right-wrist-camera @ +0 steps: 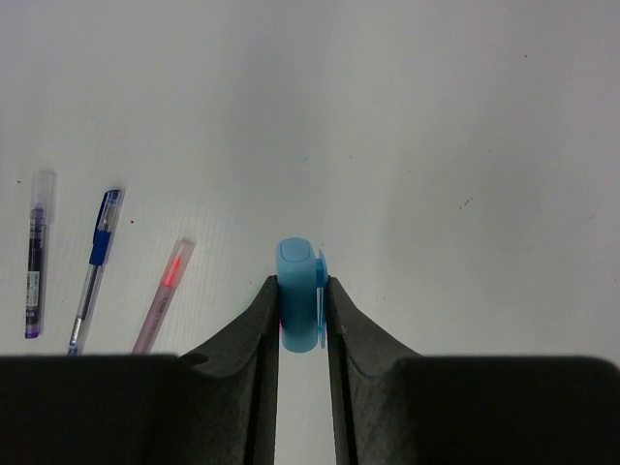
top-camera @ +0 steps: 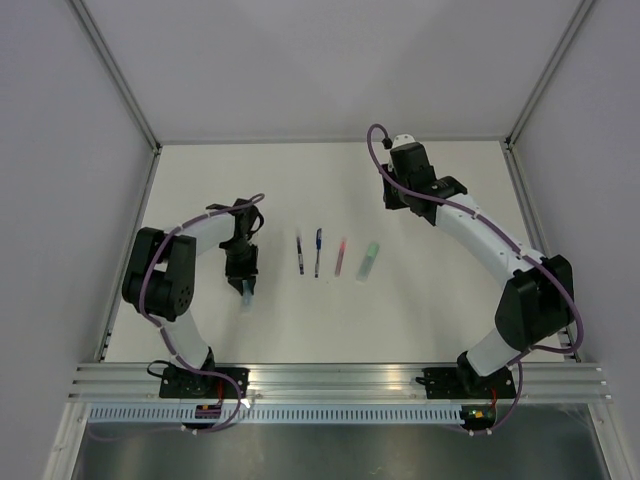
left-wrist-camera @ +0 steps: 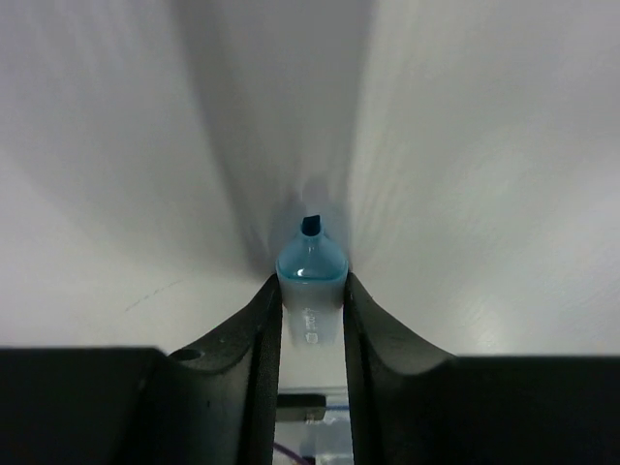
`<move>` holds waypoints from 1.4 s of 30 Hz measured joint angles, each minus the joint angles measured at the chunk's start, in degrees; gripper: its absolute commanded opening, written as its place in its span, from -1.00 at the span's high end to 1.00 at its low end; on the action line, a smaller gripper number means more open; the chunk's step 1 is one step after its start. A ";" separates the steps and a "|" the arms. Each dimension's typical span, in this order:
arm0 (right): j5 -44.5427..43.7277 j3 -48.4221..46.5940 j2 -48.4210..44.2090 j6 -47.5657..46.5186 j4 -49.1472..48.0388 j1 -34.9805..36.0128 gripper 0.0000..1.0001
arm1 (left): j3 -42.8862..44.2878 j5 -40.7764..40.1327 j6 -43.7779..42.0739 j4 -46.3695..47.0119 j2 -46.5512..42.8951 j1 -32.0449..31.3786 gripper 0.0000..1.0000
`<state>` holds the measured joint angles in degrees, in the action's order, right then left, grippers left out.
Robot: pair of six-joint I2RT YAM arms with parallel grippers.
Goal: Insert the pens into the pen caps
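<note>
Midway through pairing one marker with its cap, by the look of it. Grips the blue marker [left-wrist-camera: 312,262] in the left hand [left-wrist-camera: 311,283], clamped against both its sides, with the bare chisel tip poking out ahead. Still down at the surface [top-camera: 300,190], not lifted. From above, sits at 9 o'clock of the pen row.

Pinches the blue cap [right-wrist-camera: 296,266] in the right hand [right-wrist-camera: 301,289], set narrow. Shows what looks like the cap's closed end ahead of the grip. Hangs well apart from the marker, at about 1 o'clock of the row, near the far edge.

Leaves four lying side by side mid-surface: black pen [top-camera: 299,255], blue pen [top-camera: 318,252], pink pen [top-camera: 340,257], green marker [top-camera: 368,262].

Next, probably: raise the marker clear and bring both hands toward the middle. Then turn the cap until its open mouth faces the tip, line up the two axes and press together. Calls for a firm hold on both pieces and a straight push. Risks jamming the tip on the cap's rim, or twisting the marker in the grip, if approached at a slant.
</note>
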<state>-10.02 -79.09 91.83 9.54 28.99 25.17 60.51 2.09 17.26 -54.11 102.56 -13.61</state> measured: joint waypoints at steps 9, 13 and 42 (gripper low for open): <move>2.69 7.37 -2.97 2.32 -3.89 -0.07 1.00 | 2.91 1.86 -1.46 11.65 -0.09 -3.56 -0.05; 4.13 9.94 -3.26 2.93 -5.88 -0.07 1.00 | 2.43 1.97 -1.46 12.37 -0.61 -3.58 -0.08; 11.93 18.32 -10.58 6.08 -12.13 -0.15 1.00 | 0.26 -1.25 -1.53 13.60 -2.12 -7.54 0.95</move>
<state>1.91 -60.77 81.25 15.62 16.86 25.02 60.77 0.84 15.73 -40.51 100.44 -21.15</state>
